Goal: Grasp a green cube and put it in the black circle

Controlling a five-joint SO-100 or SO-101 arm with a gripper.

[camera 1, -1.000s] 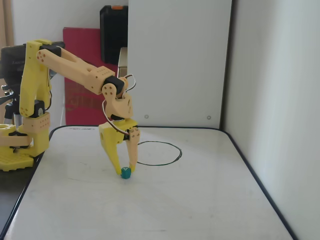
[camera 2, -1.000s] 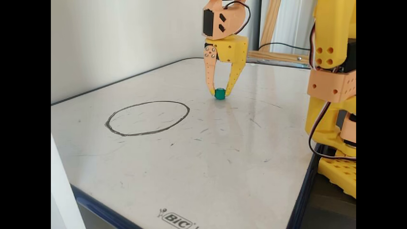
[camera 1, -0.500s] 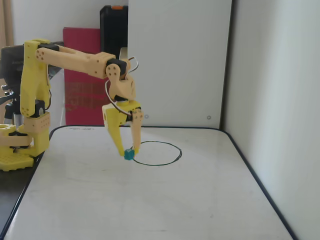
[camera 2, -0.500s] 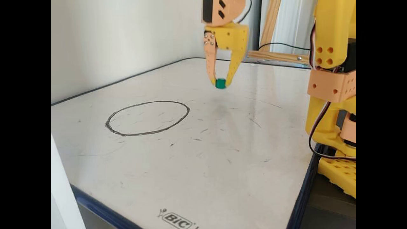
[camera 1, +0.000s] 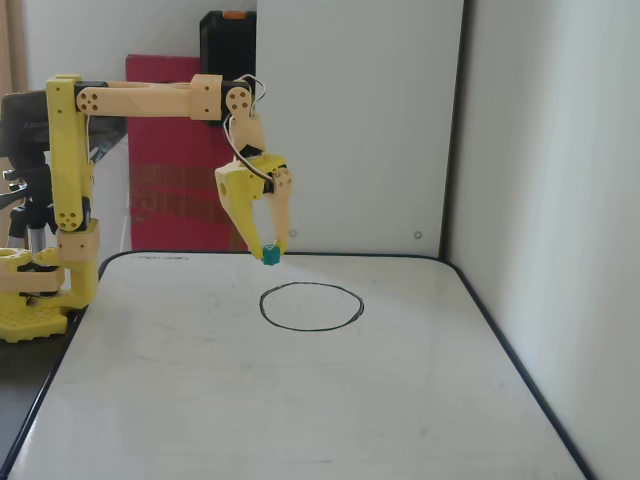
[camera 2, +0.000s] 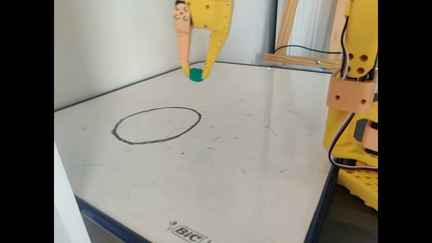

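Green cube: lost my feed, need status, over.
Gripper shut on green cube, held at the fingertips. Black circle empty, cube not yet over it. Whiteboard path clear.

Soft daylight is filling both fixed views, seemingly coming from the window at upper right of one. Glare is washing across the bench (camera 2: 236, 141) there. Shadows are staying faint. The whole frame is looking slightly soft, with black bars flanking it.
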